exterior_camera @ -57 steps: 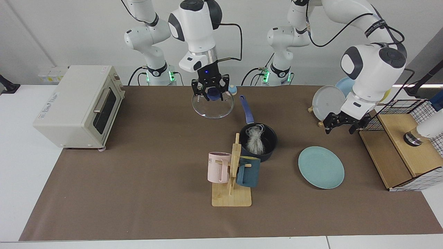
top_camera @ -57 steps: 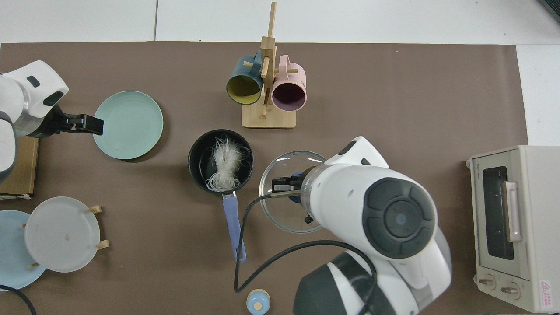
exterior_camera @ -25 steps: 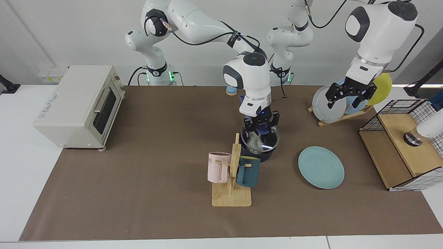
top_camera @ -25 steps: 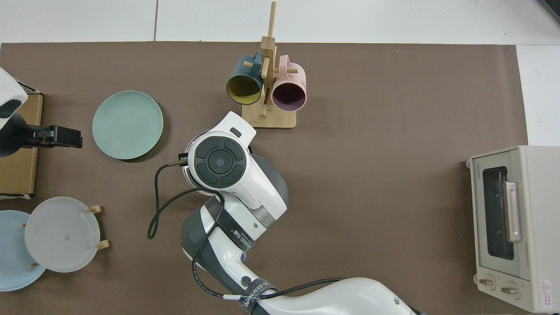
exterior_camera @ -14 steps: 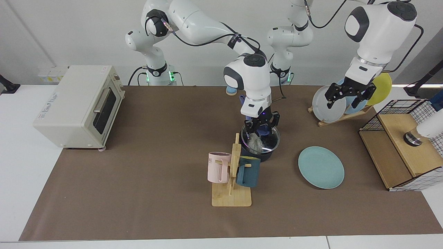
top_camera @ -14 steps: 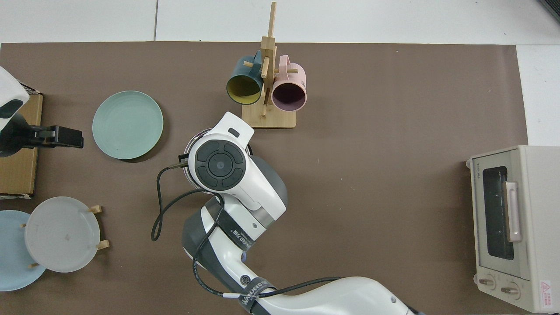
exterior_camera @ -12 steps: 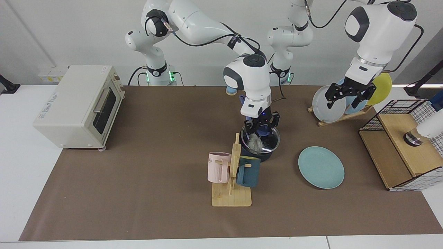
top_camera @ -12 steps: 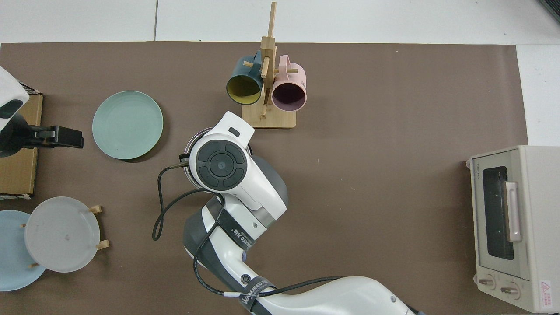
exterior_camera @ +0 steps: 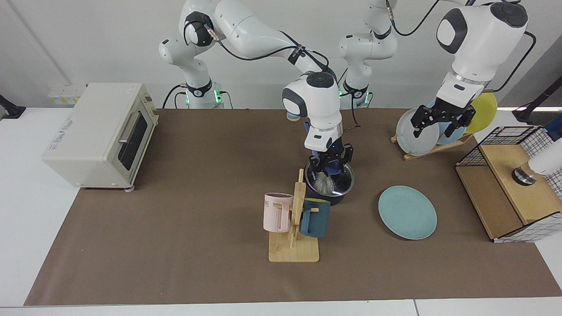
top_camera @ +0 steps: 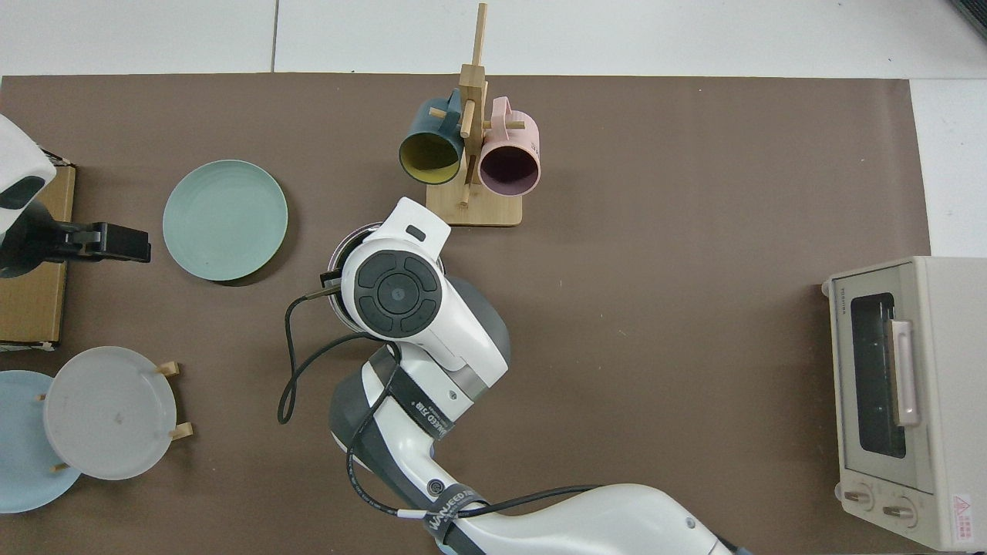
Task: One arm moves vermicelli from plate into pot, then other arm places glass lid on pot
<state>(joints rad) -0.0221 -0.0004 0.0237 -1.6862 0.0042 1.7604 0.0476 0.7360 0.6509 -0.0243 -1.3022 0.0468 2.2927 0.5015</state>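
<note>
Two arms work over the bench. The right gripper (exterior_camera: 331,163) still holds the blue knob of the glass lid (exterior_camera: 338,184), its fingers closed on it. That lid lies on the pot (exterior_camera: 330,198) near the bench's middle, vermicelli (exterior_camera: 323,183) showing through the glass. The plate (exterior_camera: 407,212) lies bare nearby. The left gripper (exterior_camera: 441,118) waits open by the plate rack (exterior_camera: 432,147).
</note>
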